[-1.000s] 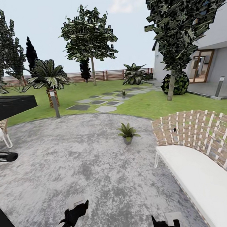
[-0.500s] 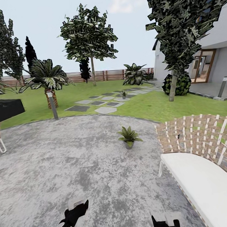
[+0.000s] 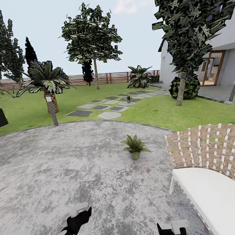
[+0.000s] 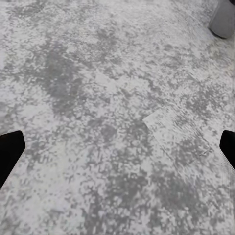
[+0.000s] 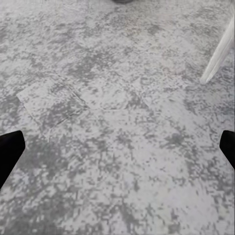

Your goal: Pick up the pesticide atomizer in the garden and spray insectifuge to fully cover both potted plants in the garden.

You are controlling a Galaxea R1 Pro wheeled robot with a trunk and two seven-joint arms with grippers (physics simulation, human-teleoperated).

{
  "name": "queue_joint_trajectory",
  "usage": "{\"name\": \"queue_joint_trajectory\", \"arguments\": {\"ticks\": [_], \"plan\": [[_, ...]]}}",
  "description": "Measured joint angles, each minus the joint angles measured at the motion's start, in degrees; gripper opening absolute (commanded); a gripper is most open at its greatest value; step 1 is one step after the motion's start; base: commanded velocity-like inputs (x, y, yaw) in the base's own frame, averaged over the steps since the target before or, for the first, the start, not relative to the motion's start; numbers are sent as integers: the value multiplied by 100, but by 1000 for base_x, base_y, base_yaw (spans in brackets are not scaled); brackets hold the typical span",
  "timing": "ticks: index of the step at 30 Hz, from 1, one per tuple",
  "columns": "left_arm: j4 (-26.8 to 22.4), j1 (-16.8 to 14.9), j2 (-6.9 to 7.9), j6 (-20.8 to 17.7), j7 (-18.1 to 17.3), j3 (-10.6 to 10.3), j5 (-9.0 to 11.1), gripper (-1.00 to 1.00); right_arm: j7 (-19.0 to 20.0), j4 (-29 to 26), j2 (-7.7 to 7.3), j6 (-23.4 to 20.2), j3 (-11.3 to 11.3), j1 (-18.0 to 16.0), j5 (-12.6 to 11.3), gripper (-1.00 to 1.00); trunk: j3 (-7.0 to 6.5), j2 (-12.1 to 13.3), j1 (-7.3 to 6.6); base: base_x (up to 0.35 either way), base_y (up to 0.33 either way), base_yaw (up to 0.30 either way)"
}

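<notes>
Nearest, the left gripper (image 3: 80, 215) and right gripper (image 3: 169, 229) hang low over the grey round paving (image 3: 65, 169), both empty, jaws spread wide. The paving ahead lies open; a white-cushioned woven sofa (image 3: 211, 174) bounds its right side. One potted plant (image 3: 135, 146) stands mid-paving, near the sofa's corner. Beyond the paving's curved edge comes lawn (image 3: 155, 110), then stepping stones (image 3: 103, 109) with the second potted plant (image 3: 128, 97), then the slatted fence (image 3: 111, 77).

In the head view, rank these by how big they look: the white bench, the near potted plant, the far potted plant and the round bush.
1. White bench, though nearness inflates it.
2. Round bush.
3. Near potted plant.
4. Far potted plant, shrunk by distance; the two may match.
</notes>
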State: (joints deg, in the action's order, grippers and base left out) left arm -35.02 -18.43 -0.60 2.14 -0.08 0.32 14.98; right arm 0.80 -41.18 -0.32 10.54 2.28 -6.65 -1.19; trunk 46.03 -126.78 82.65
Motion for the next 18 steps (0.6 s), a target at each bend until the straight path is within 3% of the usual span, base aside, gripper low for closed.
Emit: {"name": "queue_joint_trajectory", "arguments": {"ticks": [9,18], "plan": [[0,0,0,0,0,0,1,100,0,2,0,0,1,0,0,100,0,0,0,331,0,39],[-3,1,1,-1,0,0,1,100,0,3,0,1,2,-1,0,100,0,0,0,331,0,162]]}}
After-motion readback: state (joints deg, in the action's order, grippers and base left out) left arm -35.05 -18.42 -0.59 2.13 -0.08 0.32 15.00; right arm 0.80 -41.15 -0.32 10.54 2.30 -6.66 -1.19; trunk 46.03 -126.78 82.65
